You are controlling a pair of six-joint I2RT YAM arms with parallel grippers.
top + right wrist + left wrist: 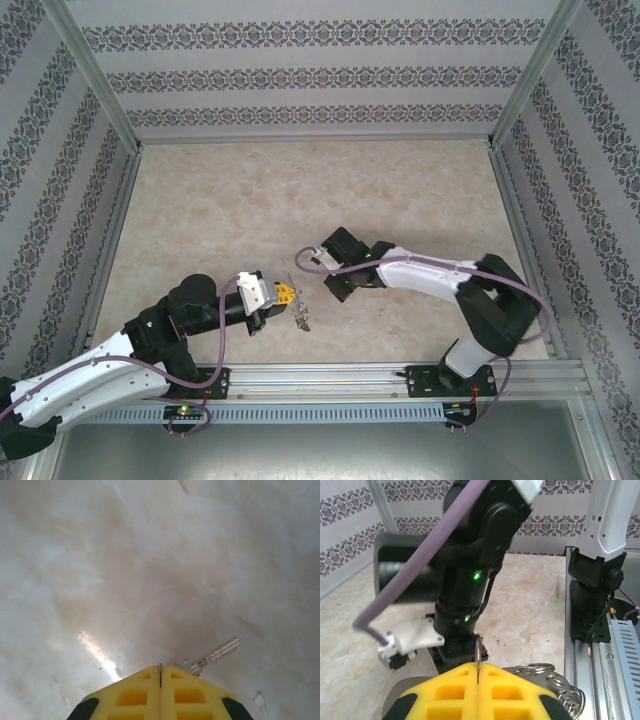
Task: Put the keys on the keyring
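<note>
My left gripper [283, 293] is shut on the keyring [298, 312], whose fringe of small silvery pieces hangs below the yellow fingers. In the left wrist view the gripper [478, 672] pinches the keyring [478, 652] edge-on, and silvery loops [535, 669] lie to the right. My right gripper [330, 288] stands just right of the ring, pointing down-left. In the right wrist view the gripper [160, 672] is shut on a thin metal edge. The key's silver blade [217, 655] sticks out past the right finger, low over the table. Its head is hidden.
The marble-patterned table [300, 190] is walled by patterned panels on three sides. A metal rail [400, 378] carrying both arm bases runs along the near edge. The right arm's wrist [470, 555] looms close in front of the left wrist camera.
</note>
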